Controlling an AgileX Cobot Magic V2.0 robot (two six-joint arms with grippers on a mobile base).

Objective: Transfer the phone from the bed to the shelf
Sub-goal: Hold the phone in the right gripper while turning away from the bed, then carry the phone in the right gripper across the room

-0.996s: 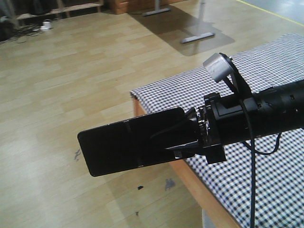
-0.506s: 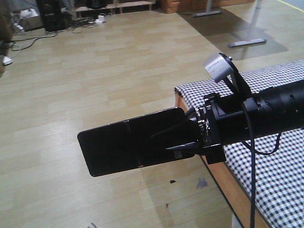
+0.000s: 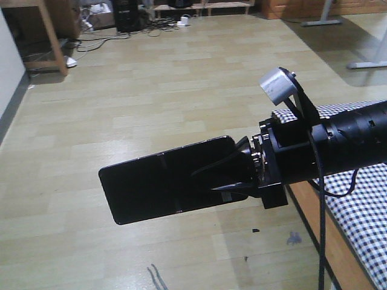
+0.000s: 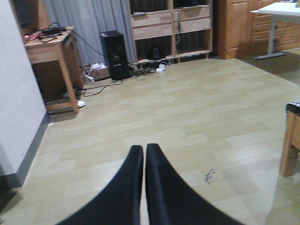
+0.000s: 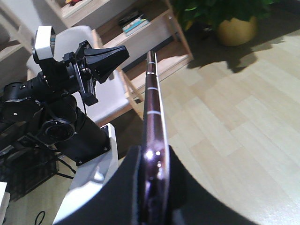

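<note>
My right gripper [image 3: 208, 181] is shut on one end of the phone [image 3: 145, 190], a slim black glossy slab held out level above the wooden floor. In the right wrist view the phone [image 5: 152, 103] shows edge-on, pinkish-silver, clamped between both fingers [image 5: 133, 164]. The bed [image 3: 363, 205], in black-and-white check cloth, lies at the right edge behind that arm. A light-wood shelf [image 5: 145, 33] with books stands beyond the phone's tip. My left gripper [image 4: 143, 149] is shut on nothing and points over bare floor; it also appears as the left gripper [image 5: 117, 52] beside the phone.
A wooden cabinet unit with drawers [image 4: 171, 23], a black computer tower [image 4: 115, 54] and loose cables stand along the far wall. A small wooden desk [image 4: 51, 42] is at the left by a white wall. A yellow plant pot [image 5: 236, 30] sits near the shelf.
The whole front view has swung left: the bed has slid from the middle to the right edge and more floor and the far wall show. The phone stays fixed in the right gripper.
</note>
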